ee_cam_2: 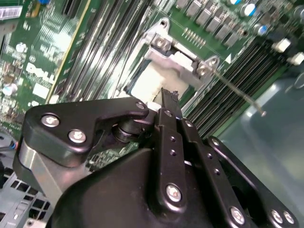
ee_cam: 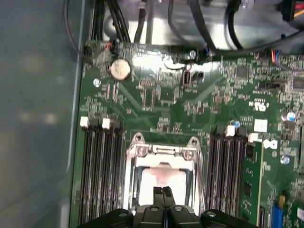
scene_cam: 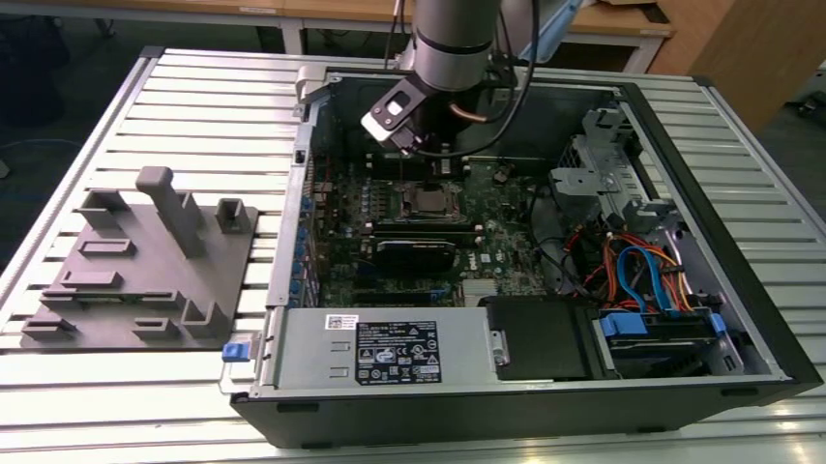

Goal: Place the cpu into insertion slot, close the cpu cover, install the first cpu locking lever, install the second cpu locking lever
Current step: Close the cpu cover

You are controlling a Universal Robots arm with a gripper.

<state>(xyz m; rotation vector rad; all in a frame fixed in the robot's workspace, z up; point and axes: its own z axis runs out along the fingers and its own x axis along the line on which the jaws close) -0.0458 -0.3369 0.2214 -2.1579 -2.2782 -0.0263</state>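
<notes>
The insertion slot (scene_cam: 427,200) sits in the green board inside the open computer case. In both wrist views the metal cpu cover (ee_cam: 161,151) (ee_cam_2: 178,59) lies down over it. The pale top of the cpu (ee_cam: 161,176) (ee_cam_2: 145,80) shows through the cover's window. My gripper (ee_cam: 162,190) (ee_cam_2: 167,95) is shut with nothing between its fingers. Its tips are over the cpu's near edge; I cannot tell whether they touch it. A thin metal locking lever (ee_cam_2: 237,92) sticks out from one corner of the cover, standing free of the board.
Long black memory slots (ee_cam: 99,166) (ee_cam: 228,166) flank the socket on both sides. The case walls (scene_cam: 309,126), a drive cage (scene_cam: 606,164) and coloured cables (scene_cam: 639,275) surround the board. A grey fixture plate (scene_cam: 130,280) lies on the table at the exterior view's left.
</notes>
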